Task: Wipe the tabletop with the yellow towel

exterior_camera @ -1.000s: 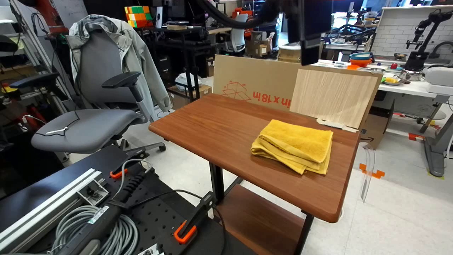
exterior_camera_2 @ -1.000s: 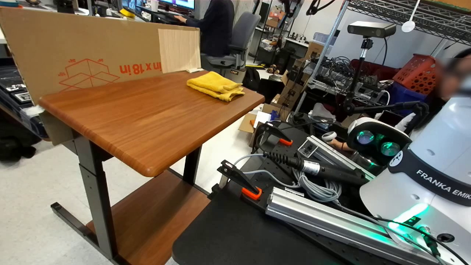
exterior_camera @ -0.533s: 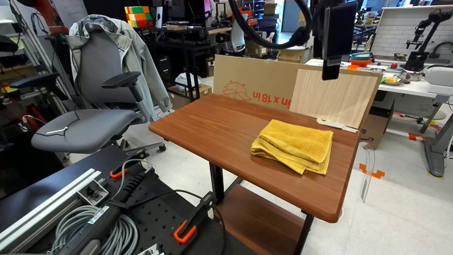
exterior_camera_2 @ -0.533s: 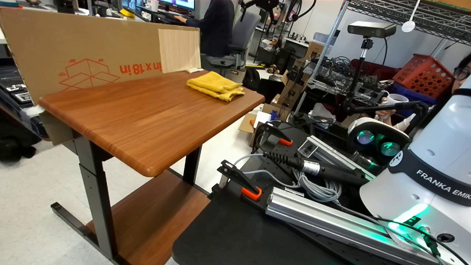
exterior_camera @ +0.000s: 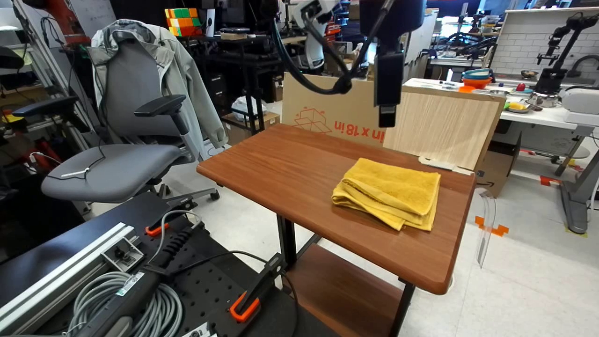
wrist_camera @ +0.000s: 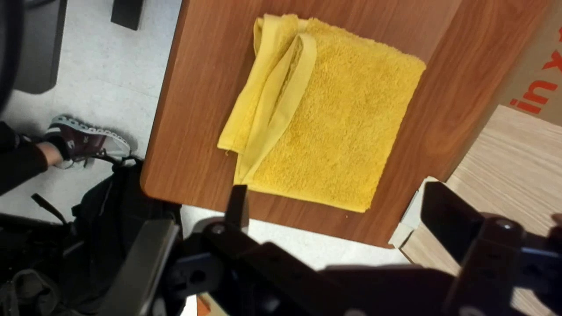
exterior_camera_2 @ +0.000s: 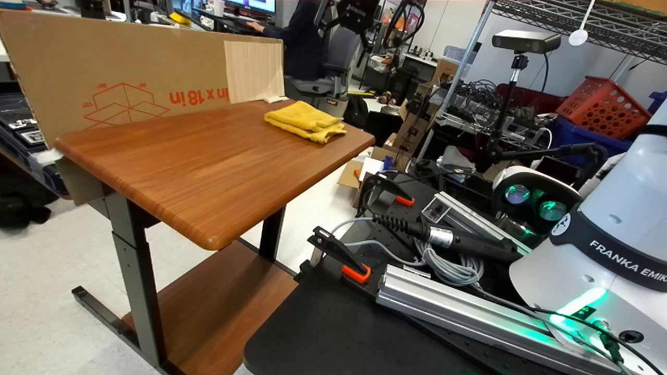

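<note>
A folded yellow towel (exterior_camera: 388, 192) lies on the right part of the brown wooden tabletop (exterior_camera: 281, 164). In an exterior view the towel (exterior_camera_2: 305, 122) is near the far end of the tabletop (exterior_camera_2: 198, 166). In the wrist view the towel (wrist_camera: 338, 118) is flat, with folded hems on its left side. My black gripper (wrist_camera: 336, 188) is open, its two fingers wide apart with nothing between them. It hangs above the table and does not touch the towel. In both exterior views the gripper (exterior_camera: 387, 119) is near the top of the picture (exterior_camera_2: 345, 44).
A cardboard sheet (exterior_camera: 337, 103) and a light wooden board (exterior_camera: 440, 126) stand along the table's back edge. A white strip (exterior_camera: 444, 165) lies at the board's foot. A black base plate with clamps (exterior_camera_2: 354, 260) and cables is in front of the table. A grey chair (exterior_camera: 112, 164) stands left.
The gripper has come down from the top edge of the exterior views and shifted sideways. The towel has not moved. A person beside the robot base has gone out of view.
</note>
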### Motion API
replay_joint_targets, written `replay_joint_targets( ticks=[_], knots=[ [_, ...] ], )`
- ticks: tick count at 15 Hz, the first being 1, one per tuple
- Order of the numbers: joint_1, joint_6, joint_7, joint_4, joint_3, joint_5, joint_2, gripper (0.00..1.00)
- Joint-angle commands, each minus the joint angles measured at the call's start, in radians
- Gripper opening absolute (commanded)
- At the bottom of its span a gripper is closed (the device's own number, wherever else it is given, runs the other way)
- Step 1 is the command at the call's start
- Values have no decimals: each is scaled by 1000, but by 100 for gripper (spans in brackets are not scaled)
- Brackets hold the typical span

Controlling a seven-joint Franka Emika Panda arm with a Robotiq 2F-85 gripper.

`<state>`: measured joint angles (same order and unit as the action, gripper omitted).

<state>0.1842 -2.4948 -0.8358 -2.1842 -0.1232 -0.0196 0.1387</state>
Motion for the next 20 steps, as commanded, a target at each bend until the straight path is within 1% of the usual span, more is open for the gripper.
replay_joint_targets(
  ticks=[1,5,9,10,12,15,19,20],
  knots=[
    [-42,-15,-78,93,-17,-66,148,100],
    [-53,-34,-163,206,-36,-132,298,100],
    [-65,-24,-259,344,-62,-156,443,100],
    [-56,-17,-203,255,-53,-147,364,100],
    [-57,-17,-230,305,-57,-147,418,100],
    [-53,-26,-233,324,-55,-153,442,100],
    [-61,24,-256,367,-49,-158,520,100],
    [-67,20,-262,370,-49,-158,539,100]
  ],
)
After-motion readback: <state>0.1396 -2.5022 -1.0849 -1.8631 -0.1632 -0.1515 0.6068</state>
